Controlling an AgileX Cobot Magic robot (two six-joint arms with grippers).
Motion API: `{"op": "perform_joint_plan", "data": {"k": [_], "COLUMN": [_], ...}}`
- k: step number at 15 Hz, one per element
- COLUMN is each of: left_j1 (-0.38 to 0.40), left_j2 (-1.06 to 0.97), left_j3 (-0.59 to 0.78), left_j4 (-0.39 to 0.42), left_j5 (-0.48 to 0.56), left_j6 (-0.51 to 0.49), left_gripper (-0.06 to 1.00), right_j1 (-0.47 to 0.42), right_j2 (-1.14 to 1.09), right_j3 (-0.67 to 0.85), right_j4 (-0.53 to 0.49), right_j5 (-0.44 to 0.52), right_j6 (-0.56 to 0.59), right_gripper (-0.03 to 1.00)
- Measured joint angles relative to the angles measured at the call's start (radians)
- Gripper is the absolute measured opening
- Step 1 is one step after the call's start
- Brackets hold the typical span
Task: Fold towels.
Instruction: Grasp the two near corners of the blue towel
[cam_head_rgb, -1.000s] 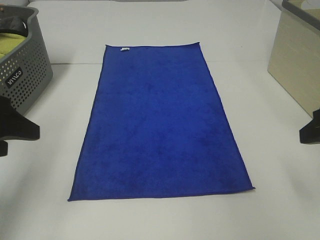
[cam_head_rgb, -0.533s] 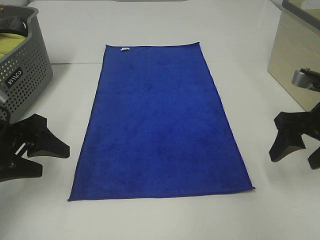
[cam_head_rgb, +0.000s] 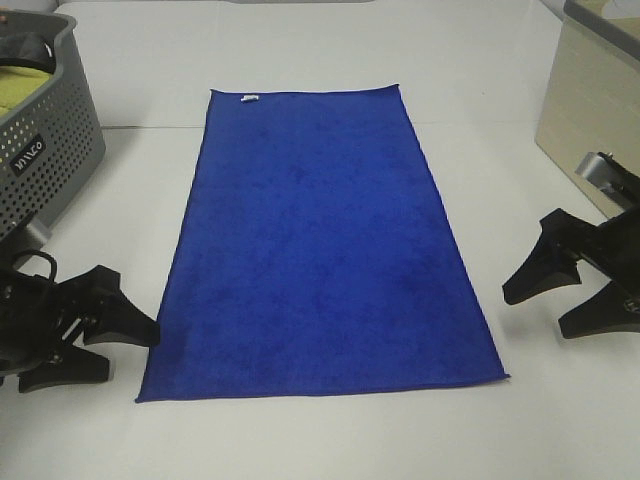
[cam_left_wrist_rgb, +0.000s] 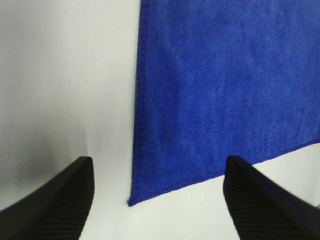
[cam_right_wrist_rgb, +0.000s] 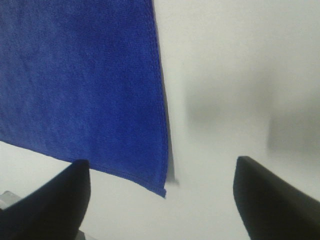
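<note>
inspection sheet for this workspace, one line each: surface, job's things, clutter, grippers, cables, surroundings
surface: white table, matte, with a seam line across its far part
job's things: blue towel spread flat and unfolded, long sides running away from the camera, white tag at the far edge
clutter: grey perforated basket at the far left, yellow-green cloth inside it
grippers: left gripper and right gripper both open, holding nothing, each beside a near corner of the towel
cables: small dark loop behind the left gripper, possibly a cable; none on the towel
surroundings: beige box at the far right, partly cut off
</note>
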Motion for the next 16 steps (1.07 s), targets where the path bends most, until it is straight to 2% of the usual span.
{"op": "perform_joint_plan", "data": {"k": [2,5,8,10,11,12,13,15,16], "left_j1": [0.000,-0.008,-0.062,-0.098,-0.104,-0.105,-0.105,-0.105,-0.105], "left_j2": [0.031,0.081,0.114,0.139,0.144,0.149,0.155,0.164,0.166], "left_j3": [-0.010,-0.038,-0.049,-0.080,-0.092,-0.099,-0.099,-0.099,-0.099], "left_j4": [-0.011,-0.034,-0.052,-0.054,-0.054,-0.051,-0.046,-0.030,-0.027], "left_j5": [0.021,0.077,0.113,0.127,0.125,0.111,0.091,0.055,0.053], "left_j6": [0.019,0.044,0.061,0.065,0.056,0.040,0.028,0.023,0.023], "left_gripper": [0.69,0.69,0.69,0.68,0.65,0.57,0.45,0.08,0.02], "right_j1": [0.009,0.081,0.141,0.177,0.187,0.190,0.190,0.190,0.190], "right_j2": [0.031,0.078,0.135,0.172,0.181,0.186,0.188,0.196,0.197], "right_j3": [0.000,0.000,-0.002,-0.010,-0.010,-0.010,-0.010,-0.010,-0.010], "right_j4": [0.042,0.039,0.075,0.116,0.126,0.126,0.116,0.101,0.099], "right_j5": [0.015,-0.005,-0.010,0.003,-0.001,-0.013,-0.031,-0.058,-0.060], "right_j6": [-0.049,-0.075,-0.075,-0.075,-0.071,-0.062,-0.047,-0.014,0.002], "right_gripper": [0.76,0.76,0.75,0.66,0.59,0.50,0.38,0.09,0.02]}}
